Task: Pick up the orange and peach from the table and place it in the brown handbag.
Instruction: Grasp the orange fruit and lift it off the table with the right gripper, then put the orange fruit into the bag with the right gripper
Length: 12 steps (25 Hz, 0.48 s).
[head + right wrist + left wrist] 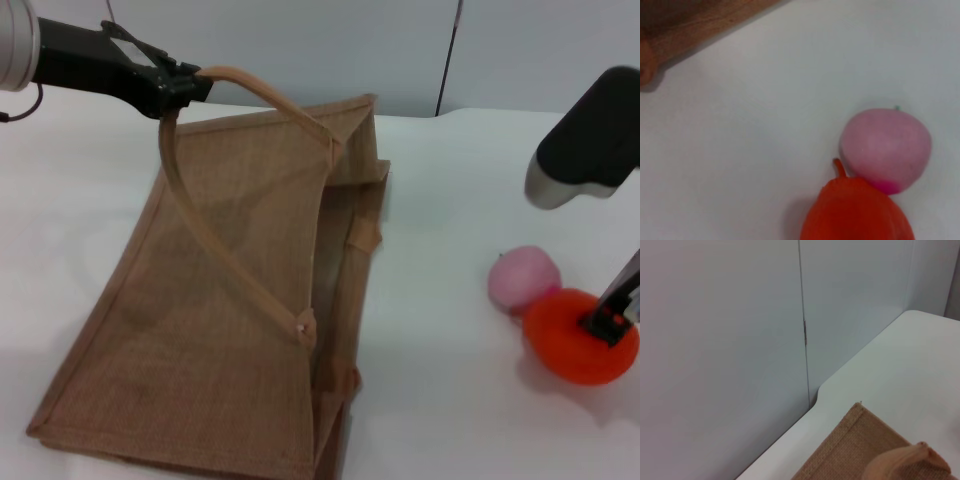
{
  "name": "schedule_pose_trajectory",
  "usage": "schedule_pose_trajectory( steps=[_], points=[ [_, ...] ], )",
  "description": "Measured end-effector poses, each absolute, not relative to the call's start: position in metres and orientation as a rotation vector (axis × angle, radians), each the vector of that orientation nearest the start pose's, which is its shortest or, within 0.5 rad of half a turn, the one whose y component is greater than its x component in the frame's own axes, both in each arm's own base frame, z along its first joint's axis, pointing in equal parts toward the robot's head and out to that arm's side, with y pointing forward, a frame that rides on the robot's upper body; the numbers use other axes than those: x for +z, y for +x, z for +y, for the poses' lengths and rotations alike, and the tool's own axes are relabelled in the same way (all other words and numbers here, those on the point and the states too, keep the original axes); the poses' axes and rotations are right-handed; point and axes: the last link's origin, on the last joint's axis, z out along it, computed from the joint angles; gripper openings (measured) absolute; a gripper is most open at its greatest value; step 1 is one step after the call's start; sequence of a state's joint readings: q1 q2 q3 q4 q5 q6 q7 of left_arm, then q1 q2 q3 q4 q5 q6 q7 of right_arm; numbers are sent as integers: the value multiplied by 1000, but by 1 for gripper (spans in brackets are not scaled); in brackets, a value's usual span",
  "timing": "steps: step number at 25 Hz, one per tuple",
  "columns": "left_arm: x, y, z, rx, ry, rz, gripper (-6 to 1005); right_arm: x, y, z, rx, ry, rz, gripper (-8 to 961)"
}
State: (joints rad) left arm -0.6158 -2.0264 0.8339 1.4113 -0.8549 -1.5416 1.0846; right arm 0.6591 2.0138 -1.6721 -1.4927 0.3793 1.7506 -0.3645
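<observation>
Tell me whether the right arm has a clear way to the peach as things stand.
Probably yes. The right gripper is at the orange, which touches the peach; the peach's top is bare, and the brown handbag stands apart.

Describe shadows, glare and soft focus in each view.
Head view: even light, no glare; faint shadow beside the bright orange-red fruit and under the tan woven jute bag. Right wrist view: the pale pink fruit looks soft-edged, dim shadow beside the orange one. Left wrist view: flat, shadowless wall.
</observation>
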Motion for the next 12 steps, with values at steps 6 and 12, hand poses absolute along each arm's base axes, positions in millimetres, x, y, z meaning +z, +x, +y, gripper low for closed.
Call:
schedule_pose_trajectory(
  steps=[6,12],
  points=[
    [119,-173,390,-163,-2508,-531,127,19,150,338,-882,-2423,723,119],
    [120,-171,390,-167,-2506,-522,128,38,126,332,-829,-2390,633,87]
  ],
)
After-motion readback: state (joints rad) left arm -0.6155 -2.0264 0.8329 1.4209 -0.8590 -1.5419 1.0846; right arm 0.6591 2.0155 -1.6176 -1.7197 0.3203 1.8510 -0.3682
